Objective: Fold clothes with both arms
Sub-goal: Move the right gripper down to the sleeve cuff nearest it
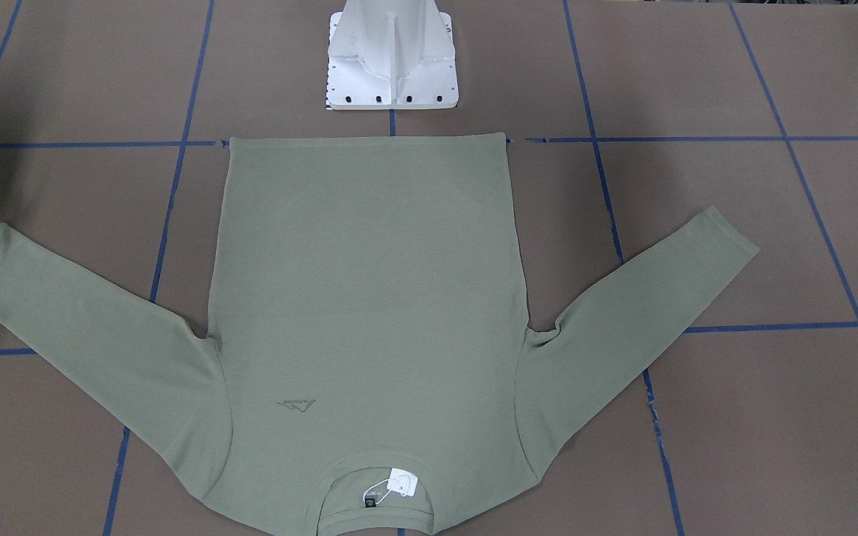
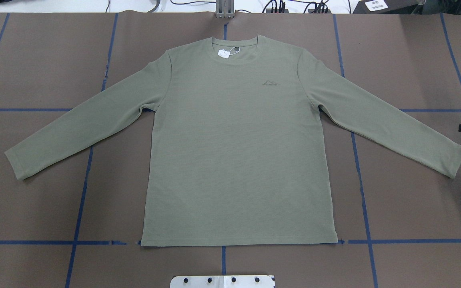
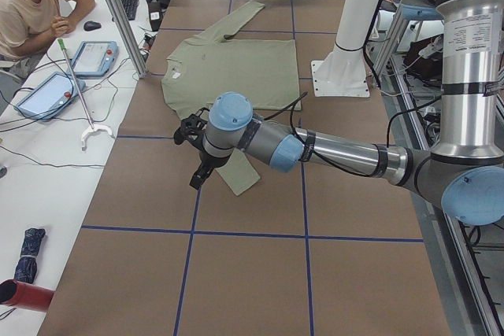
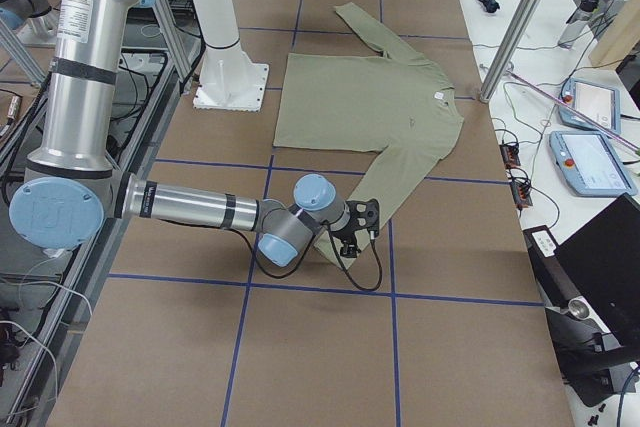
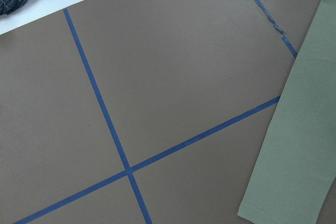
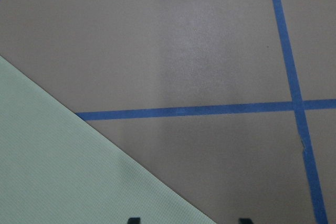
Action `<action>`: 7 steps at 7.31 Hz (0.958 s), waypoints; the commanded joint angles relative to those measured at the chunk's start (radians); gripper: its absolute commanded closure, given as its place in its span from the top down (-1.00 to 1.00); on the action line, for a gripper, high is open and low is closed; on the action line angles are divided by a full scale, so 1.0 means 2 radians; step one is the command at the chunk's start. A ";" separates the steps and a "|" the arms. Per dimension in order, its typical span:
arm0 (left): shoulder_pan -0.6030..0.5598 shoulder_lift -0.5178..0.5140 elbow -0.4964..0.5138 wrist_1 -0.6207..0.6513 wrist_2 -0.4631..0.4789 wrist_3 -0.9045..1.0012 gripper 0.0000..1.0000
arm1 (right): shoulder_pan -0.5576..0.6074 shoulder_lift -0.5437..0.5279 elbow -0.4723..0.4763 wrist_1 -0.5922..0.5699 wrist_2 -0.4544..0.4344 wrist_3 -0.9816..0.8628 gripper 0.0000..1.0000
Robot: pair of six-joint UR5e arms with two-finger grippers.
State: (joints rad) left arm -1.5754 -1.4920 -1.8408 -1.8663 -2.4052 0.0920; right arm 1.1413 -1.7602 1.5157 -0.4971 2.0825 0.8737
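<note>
Left claw (image 3: 197, 171) is hovering over the worktop (image 2: 34, 192) just beside the left cuff of the shirt (image 2: 234, 160), toward the left end; can't tell whether it's spread or pressed together. Right claw (image 6: 189, 220) is hovering by the right cuff near the right end, fingertips (image 6: 134, 220) standing spread, pinching nothing. Shirt is lying flat, front up, mid-worktop, with its hem running along the robot-side edge near the white pedestal (image 1: 392, 59), collar pointing to the far edge and sleeves angling out toward both ends. White tag (image 2: 224, 53) is sitting in the neck opening.
</note>
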 commanded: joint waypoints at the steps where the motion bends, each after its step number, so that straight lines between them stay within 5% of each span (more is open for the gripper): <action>1: 0.000 0.001 -0.001 0.000 -0.001 0.000 1.00 | -0.026 0.007 -0.025 0.005 -0.019 0.004 0.37; 4: 0.000 0.001 0.000 0.000 -0.001 0.000 1.00 | -0.031 0.007 -0.080 0.076 -0.017 0.008 0.27; 7: 0.000 0.004 -0.001 0.000 -0.001 0.002 1.00 | -0.035 0.007 -0.084 0.080 -0.017 0.016 0.25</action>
State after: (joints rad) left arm -1.5754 -1.4878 -1.8421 -1.8669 -2.4068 0.0923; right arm 1.0755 -1.7468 1.3539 -0.3426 2.0478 0.9029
